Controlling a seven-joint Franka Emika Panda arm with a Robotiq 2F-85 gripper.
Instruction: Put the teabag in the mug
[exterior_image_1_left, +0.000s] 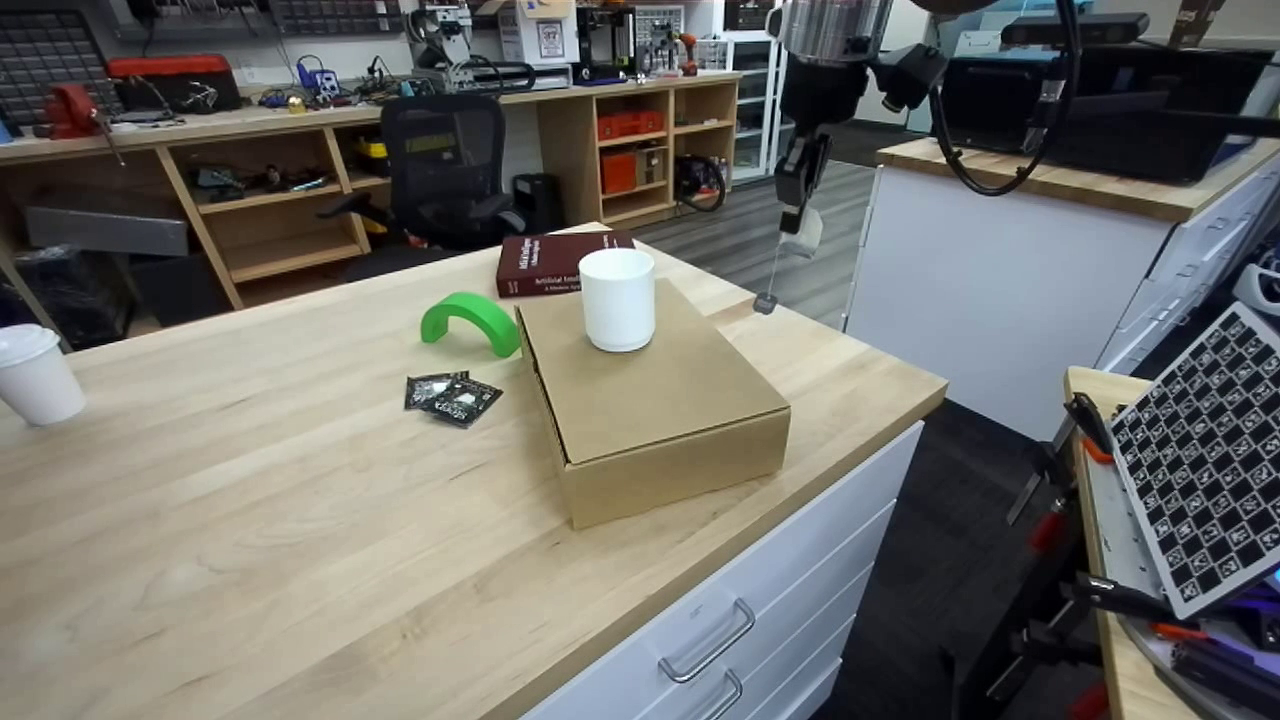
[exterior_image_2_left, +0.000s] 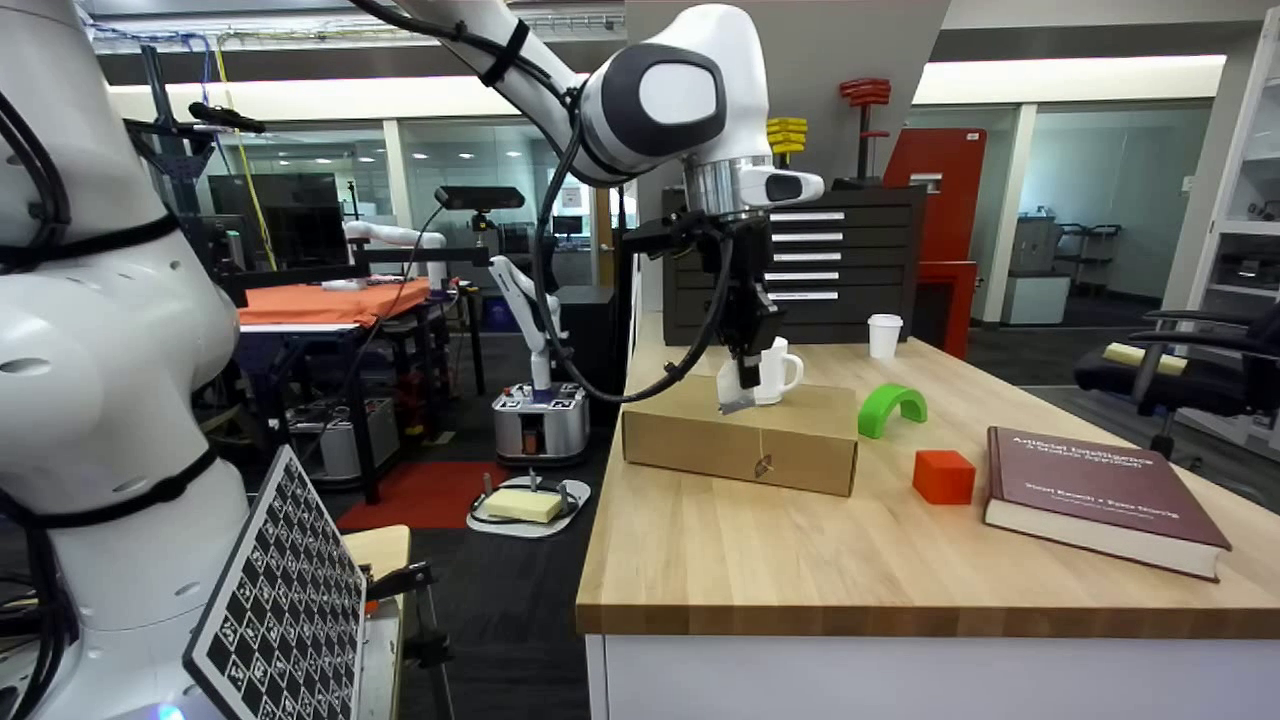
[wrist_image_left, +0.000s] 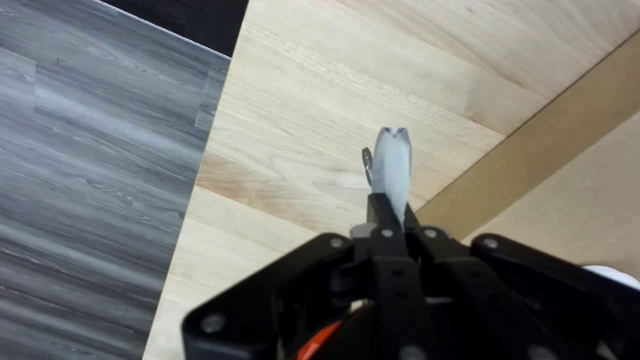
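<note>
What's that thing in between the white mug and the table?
A cardboard box: it lies on the table, and the white mug stands on top. Both exterior views show it.

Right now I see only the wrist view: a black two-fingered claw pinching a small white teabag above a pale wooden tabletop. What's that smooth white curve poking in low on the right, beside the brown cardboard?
Observer: Most likely the white, round-sided mug; in both exterior views it stands upright on a flat brown cardboard box.
Operator: Oh! And the little dark sliver just left of the small white teabag?
Observer: Probably the small dark tag; in an exterior view it dangles below the black two-fingered gripper on a thin string.
</note>
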